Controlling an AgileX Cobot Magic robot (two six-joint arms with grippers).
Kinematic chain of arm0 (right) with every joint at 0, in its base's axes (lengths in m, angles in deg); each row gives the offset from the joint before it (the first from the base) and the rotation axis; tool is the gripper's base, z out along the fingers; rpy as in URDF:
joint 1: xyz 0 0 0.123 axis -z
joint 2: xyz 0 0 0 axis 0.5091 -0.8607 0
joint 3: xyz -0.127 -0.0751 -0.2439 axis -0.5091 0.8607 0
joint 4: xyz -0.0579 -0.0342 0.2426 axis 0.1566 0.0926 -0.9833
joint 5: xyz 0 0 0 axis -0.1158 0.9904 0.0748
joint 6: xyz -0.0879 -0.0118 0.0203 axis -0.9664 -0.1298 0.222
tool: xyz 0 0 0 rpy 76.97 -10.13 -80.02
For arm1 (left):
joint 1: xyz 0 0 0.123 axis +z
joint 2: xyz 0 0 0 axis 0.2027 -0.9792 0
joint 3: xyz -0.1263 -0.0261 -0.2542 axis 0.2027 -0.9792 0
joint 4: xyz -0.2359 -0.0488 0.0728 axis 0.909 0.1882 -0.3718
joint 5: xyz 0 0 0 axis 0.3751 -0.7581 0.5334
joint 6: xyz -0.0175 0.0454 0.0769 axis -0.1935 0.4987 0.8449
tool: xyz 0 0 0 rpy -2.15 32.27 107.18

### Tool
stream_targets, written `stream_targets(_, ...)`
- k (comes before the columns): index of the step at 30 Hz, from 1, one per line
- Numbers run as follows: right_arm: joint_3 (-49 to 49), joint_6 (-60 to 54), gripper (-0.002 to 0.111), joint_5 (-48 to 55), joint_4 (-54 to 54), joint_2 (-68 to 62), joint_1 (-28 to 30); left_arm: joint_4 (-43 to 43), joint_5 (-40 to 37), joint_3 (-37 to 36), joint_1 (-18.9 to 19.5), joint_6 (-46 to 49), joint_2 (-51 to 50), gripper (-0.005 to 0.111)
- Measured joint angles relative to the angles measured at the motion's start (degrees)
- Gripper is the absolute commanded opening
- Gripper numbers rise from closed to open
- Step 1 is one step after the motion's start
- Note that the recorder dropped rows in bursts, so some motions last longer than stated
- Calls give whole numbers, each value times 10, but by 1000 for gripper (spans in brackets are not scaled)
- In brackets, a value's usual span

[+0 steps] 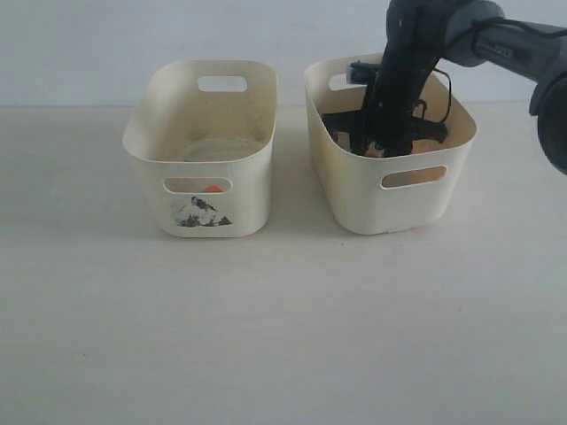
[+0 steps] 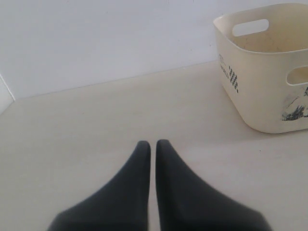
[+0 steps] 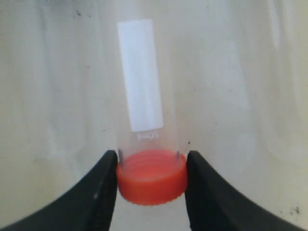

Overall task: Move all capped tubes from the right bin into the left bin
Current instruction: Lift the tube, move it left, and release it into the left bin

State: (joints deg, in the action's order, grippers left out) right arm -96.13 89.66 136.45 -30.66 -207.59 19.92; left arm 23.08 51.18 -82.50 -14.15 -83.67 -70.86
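Observation:
My right gripper is shut on the orange cap of a clear capped tube, one finger pressed to each side. The tube, with a white label strip, lies on the floor of the right bin. In the exterior view the right arm reaches down into that cream-yellow bin and hides its contents. The left bin, with a black picture on its front, shows an orange spot through its front slot. My left gripper is shut on nothing above the table, beside the left bin. No blue-capped tube shows.
The two bins stand side by side with a narrow gap between them on a pale table. A white wall rises behind. The left arm is outside the exterior view.

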Motion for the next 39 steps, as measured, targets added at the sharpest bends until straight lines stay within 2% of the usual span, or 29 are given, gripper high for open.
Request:
stream_targets(12,0,-43,0,8,47,123,-2,0,0,0,0,0,0,4)
stream_targets(17,0,-117,0,8,-54,163,-2,0,0,0,0,0,0,4)
stream_targets(22,0,-222,0,9,-209,170,-4,0,0,0,0,0,0,4)
stream_targets(26,0,-292,0,9,-290,170,-28,0,0,0,0,0,0,4)
stream_targets(29,0,-340,0,9,-308,170,-57,0,0,0,0,0,0,4)
stream_targets(32,0,-378,12,7,-314,169,-87,0,0,0,0,0,0,4)
stream_targets(37,0,-423,52,-25,-315,160,-123,0,0,0,0,0,0,4)
stream_targets(39,0,-426,55,-32,-315,156,-129,0,0,0,0,0,0,4)
